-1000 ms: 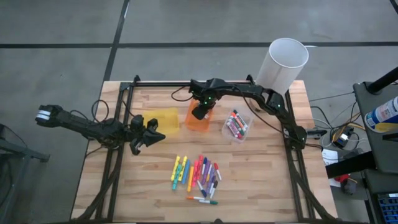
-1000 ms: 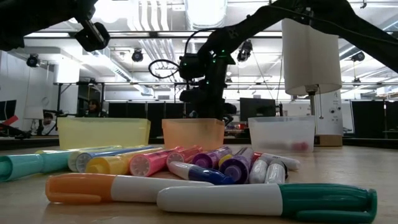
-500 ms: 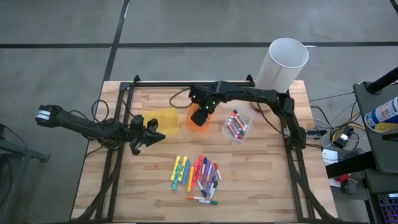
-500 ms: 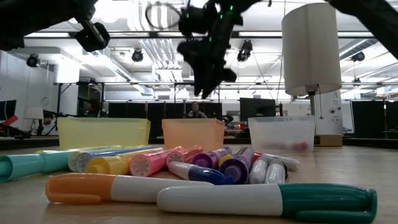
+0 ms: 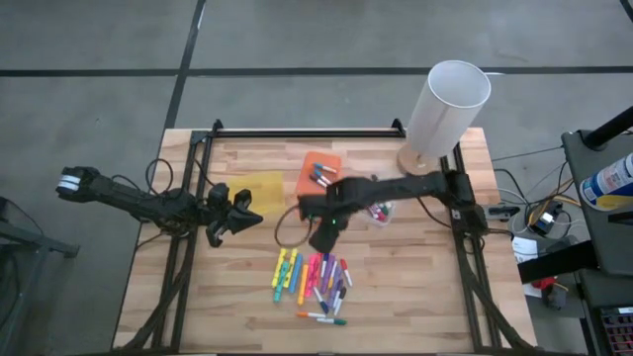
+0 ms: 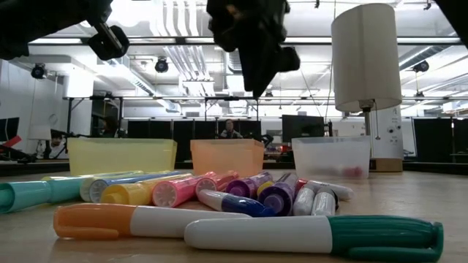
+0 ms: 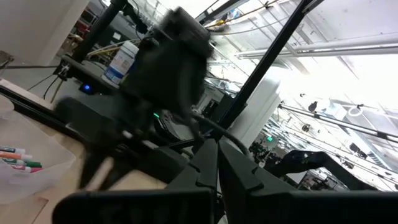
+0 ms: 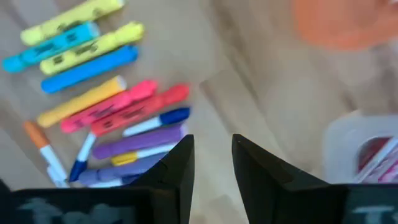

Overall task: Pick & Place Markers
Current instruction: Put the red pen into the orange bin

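Markers (image 5: 315, 282): loose pile on the wooden surface (image 5: 415, 297), front centre. Right hand (image 5: 320, 235): arm stretched across from the right, hovering just behind the pile, fingers (image 8: 177, 163) slightly apart, empty. Left hand (image 5: 240, 210): parked left, fingers together.

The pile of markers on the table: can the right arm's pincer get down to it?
Probably yes. The right pincer, open and empty, hangs well above and a little behind the markers, and nothing sits between them. The left pincer waits off to the side.

Legible text: none; printing on the markers (image 8: 112, 109) shows only as dark smudges, nothing readable elsewhere.
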{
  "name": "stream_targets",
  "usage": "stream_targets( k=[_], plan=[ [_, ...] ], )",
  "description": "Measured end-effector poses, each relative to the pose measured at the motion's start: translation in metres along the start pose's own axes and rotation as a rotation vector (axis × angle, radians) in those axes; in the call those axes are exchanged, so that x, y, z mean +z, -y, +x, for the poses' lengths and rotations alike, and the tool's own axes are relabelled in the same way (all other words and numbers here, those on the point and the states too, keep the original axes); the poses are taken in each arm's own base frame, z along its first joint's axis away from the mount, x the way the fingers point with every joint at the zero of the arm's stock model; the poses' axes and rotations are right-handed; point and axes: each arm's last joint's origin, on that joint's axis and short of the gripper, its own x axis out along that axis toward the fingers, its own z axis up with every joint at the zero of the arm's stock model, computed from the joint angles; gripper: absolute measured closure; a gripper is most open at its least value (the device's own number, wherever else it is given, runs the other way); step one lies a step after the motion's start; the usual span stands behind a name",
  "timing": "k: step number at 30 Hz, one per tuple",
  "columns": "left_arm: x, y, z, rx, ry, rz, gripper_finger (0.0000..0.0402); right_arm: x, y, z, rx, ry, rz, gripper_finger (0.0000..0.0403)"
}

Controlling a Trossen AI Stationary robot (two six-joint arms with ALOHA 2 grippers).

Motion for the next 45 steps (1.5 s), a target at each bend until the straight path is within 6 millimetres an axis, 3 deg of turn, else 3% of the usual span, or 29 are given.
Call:
stream_targets(
  k=[8,19,31,45],
  plan=[
    [0.0,0.0,0.0,0.0,0.0,-0.002,0.0392,-0.039,-0.028,0.02,-0.073,-0.027,0.078,0.0305],
    [0.0,0.0,0.0,0.0,0.001,-0.001,0.0392,-0.077,-0.03,0.058,-0.171,-0.139,0.186,0.0276],
    [0.0,0.0,0.0,0.001,0.001,0.0,0.0392,-0.089,-0.046,0.073,-0.069,-0.107,0.242,0.0268],
    [0.0,0.0,0.0,0.001,0.001,-0.001,0.0392,-0.096,-0.044,0.093,-0.048,-0.109,0.286,0.0269]
  ],
)
